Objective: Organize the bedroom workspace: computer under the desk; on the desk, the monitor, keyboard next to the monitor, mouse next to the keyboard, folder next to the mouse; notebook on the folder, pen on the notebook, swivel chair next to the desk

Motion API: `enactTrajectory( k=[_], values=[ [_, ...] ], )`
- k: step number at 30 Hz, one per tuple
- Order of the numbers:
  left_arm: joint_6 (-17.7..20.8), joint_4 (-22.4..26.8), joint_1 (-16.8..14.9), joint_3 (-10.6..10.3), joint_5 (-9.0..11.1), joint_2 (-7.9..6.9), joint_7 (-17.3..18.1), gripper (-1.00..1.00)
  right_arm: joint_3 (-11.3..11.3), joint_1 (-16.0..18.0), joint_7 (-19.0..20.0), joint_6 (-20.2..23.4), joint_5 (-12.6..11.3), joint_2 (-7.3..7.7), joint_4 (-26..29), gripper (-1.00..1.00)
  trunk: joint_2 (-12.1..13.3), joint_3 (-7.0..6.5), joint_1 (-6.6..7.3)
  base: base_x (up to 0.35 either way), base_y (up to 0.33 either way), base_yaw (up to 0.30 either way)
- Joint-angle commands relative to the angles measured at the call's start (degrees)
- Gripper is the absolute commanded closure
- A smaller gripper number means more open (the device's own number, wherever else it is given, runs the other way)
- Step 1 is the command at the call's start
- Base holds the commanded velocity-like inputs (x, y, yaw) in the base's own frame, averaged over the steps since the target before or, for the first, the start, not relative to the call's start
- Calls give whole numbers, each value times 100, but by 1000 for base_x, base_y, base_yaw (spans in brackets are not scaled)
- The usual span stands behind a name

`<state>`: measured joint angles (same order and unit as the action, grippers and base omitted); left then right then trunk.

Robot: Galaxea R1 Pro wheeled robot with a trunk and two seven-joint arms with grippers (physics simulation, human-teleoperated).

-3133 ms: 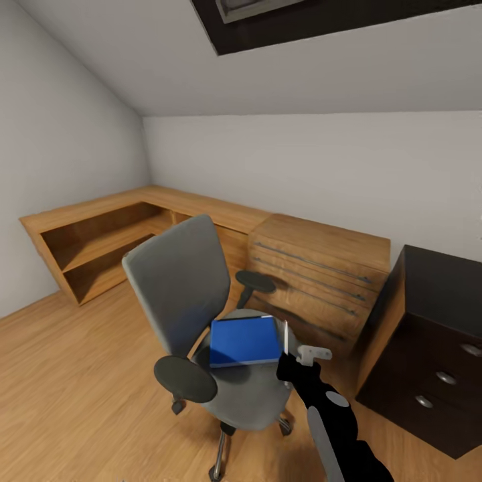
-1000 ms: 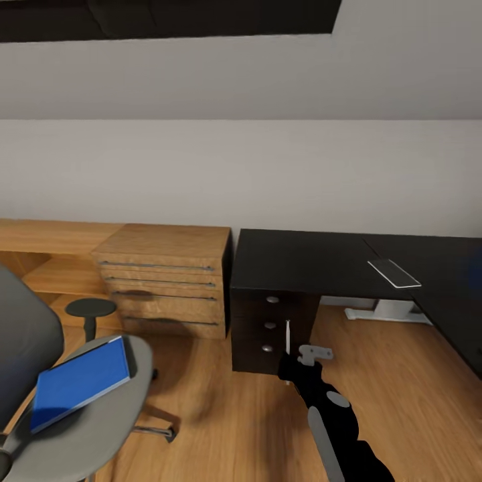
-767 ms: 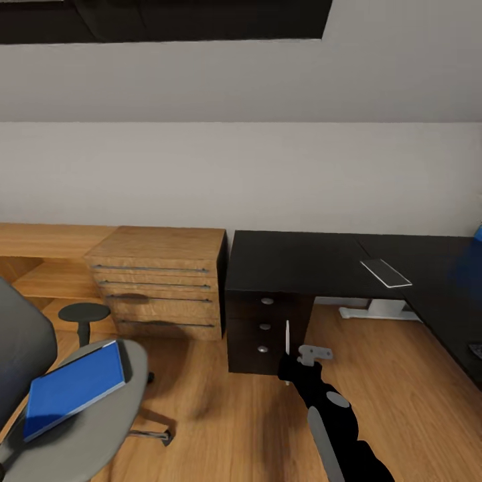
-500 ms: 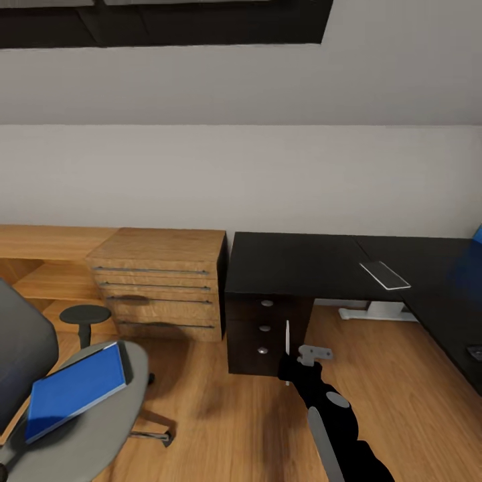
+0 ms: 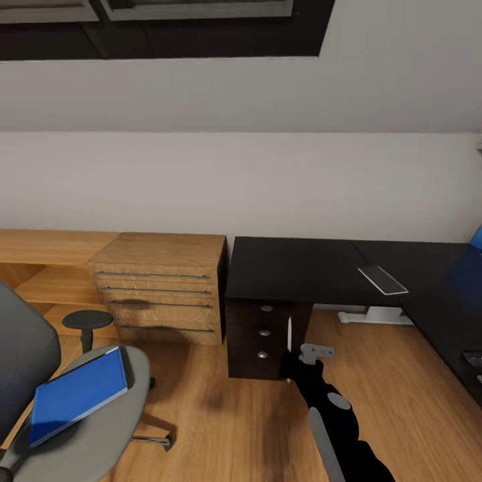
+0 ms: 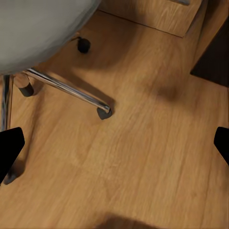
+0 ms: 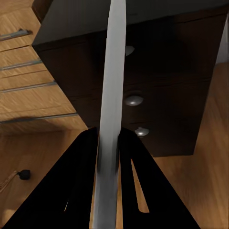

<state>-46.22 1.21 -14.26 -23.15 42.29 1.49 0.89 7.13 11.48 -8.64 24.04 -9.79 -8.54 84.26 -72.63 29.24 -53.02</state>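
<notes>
My right gripper (image 5: 290,365) is shut on the pen (image 5: 288,337), a slim pale stick held upright in front of the desk's drawer unit (image 5: 264,331). Seen from the right wrist, the pen (image 7: 113,71) runs up between the black fingers of that gripper (image 7: 109,143). The long black desk (image 5: 294,261) stretches to the right. At lower left the blue folder (image 5: 77,395) lies on the seat of the grey swivel chair (image 5: 127,402). My left gripper (image 6: 114,143) is open above the floor beside the chair's chrome base (image 6: 67,88).
A light wooden dresser (image 5: 161,288) stands left of the desk, with low wooden shelving beyond it. A thin flat grey rectangle (image 5: 382,279) lies on the desk top. A white foot (image 5: 371,314) stands on the wood floor under the desk.
The camera swung right from the chair to the desk, then settled with small shifts. The pen stays upright in my right gripper; the folder still lies on the chair seat.
</notes>
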Motion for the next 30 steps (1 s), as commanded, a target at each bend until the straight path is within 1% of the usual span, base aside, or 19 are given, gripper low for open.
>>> enactTrajectory(
  k=[1,4,11,14,18,24,27,30],
  values=[
    [-24,-6,-4,-48,59,1,12,-100,7,4,-30,-29,-78,1,6,100,38,-22,23,0,0,0],
    [-31,-7,0,-49,60,-4,16,-100,7,4,-31,-106,-77,1,-1,100,159,-103,89,0,0,0],
    [-31,-7,-3,-49,60,-16,11,-100,7,4,-32,-168,-76,5,-67,100,159,-167,89,0,-1,0],
    [-23,-7,-2,-49,60,-17,9,-100,7,4,-32,-170,-76,12,-50,100,159,-194,89,52,-108,0],
    [-16,-7,-3,-57,58,-17,8,-100,7,4,-26,-163,-89,139,-28,100,159,-208,89,135,-252,0],
    [-8,-7,0,-57,53,-17,7,-100,10,4,-23,-158,-99,167,-26,100,159,-211,89,111,-306,0],
    [-9,-7,1,-57,55,-17,7,-100,17,4,-23,-84,-118,168,29,100,159,-211,89,13,-296,0],
    [-8,-7,-3,-56,54,-17,7,-100,27,4,-23,45,-125,164,75,100,159,-211,89,3,-110,0]
  ],
)
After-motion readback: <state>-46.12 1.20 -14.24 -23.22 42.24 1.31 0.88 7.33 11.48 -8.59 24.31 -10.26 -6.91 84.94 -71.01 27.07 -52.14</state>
